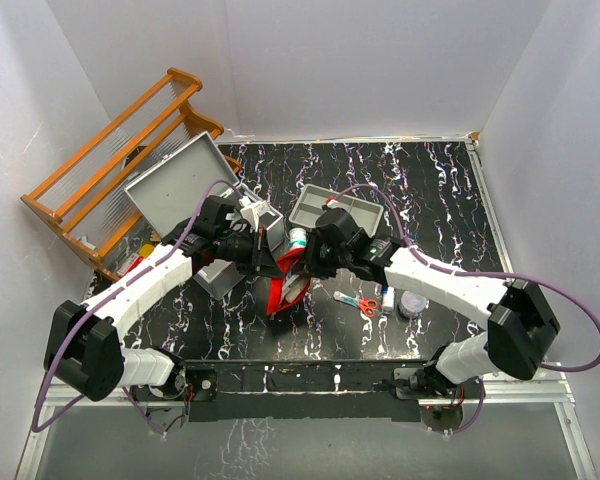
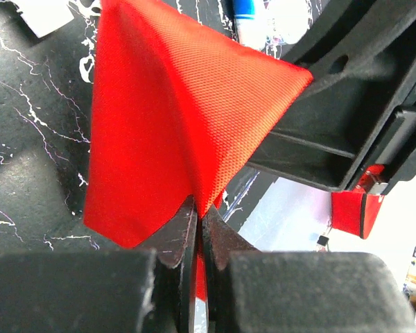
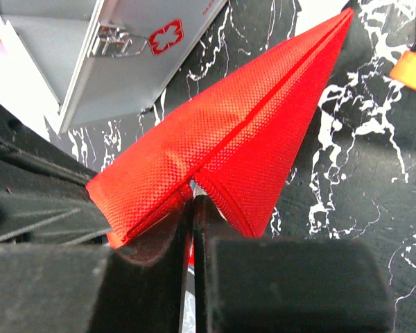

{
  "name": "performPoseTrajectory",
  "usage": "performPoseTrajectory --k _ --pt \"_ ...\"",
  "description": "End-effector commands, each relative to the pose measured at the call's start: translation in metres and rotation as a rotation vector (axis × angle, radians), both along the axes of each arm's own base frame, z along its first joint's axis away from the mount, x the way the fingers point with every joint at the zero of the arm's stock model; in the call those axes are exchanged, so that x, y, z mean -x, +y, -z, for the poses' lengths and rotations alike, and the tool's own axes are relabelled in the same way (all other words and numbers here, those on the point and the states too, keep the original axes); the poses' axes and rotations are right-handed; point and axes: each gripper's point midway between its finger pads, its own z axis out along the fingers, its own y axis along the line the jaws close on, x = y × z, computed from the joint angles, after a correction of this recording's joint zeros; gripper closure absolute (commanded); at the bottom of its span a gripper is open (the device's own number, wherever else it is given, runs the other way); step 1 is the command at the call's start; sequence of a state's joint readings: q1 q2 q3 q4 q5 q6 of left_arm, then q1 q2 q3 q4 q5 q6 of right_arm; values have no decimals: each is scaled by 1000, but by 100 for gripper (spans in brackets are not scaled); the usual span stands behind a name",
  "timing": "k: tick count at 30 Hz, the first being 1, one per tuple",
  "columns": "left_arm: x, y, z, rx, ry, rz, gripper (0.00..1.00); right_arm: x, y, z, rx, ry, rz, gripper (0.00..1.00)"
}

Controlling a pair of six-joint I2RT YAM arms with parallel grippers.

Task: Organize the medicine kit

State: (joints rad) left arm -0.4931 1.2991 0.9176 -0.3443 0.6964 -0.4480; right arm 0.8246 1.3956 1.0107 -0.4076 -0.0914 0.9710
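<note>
The left hand (image 2: 197,216) and right hand (image 3: 192,202) pinch the soft red cloth pouch (image 2: 166,118); the big grey metal box (image 3: 118,76) looks heavy, so grab its edge.

Bright, even light from above; the wrist views are sharp mid-frame and soft at the near edge.

In the top view the white walls spread a diffuse light, the arms cast only faint, soft shadows on the black counter (image 1: 450,190), and the walls lean outward toward the corners. In the left wrist view the pouch (image 2: 166,118) weave is crisp, the left hand (image 2: 199,211) at the bottom is dark and blurred, and the lower right washes out to white. In the right wrist view the weave is crisp too, the right hand (image 3: 192,201) is dark and out of focus, and a patch at the upper left burns white.
</note>
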Motion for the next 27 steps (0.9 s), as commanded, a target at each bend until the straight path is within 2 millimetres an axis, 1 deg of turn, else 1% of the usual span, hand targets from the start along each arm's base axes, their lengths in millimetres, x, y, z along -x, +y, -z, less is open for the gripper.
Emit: performPoseTrajectory --k 1,4,10,14,16,19,22,24,27 --pt "7 -4 -13 44 -10 43 100 -31 13 -21 -13 -99 59 86" --pt "5 -3 -11 35 -3 32 100 -34 9 -15 20 -100 69 78" --pt "0 -2 0 -2 42 -12 100 -31 1 -37 -15 -166 75 69" --pt "-2 -2 7 -13 67 -27 100 -19 4 -47 -64 -186 26 61" --pt "-3 -2 9 -18 76 -35 100 -12 6 -48 -88 -191 0 57" --pt "-5 -4 10 -17 87 -47 100 -2 5 -43 -91 -174 -23 57" --pt "-7 -5 10 -9 93 -60 100 6 2 -36 -73 -156 -16 61" --pt "-7 -6 11 -7 97 -63 100 8 2 -31 -59 -150 -9 65" --pt "-7 -6 11 -6 100 -61 100 10 5 -21 -41 -137 -15 66"
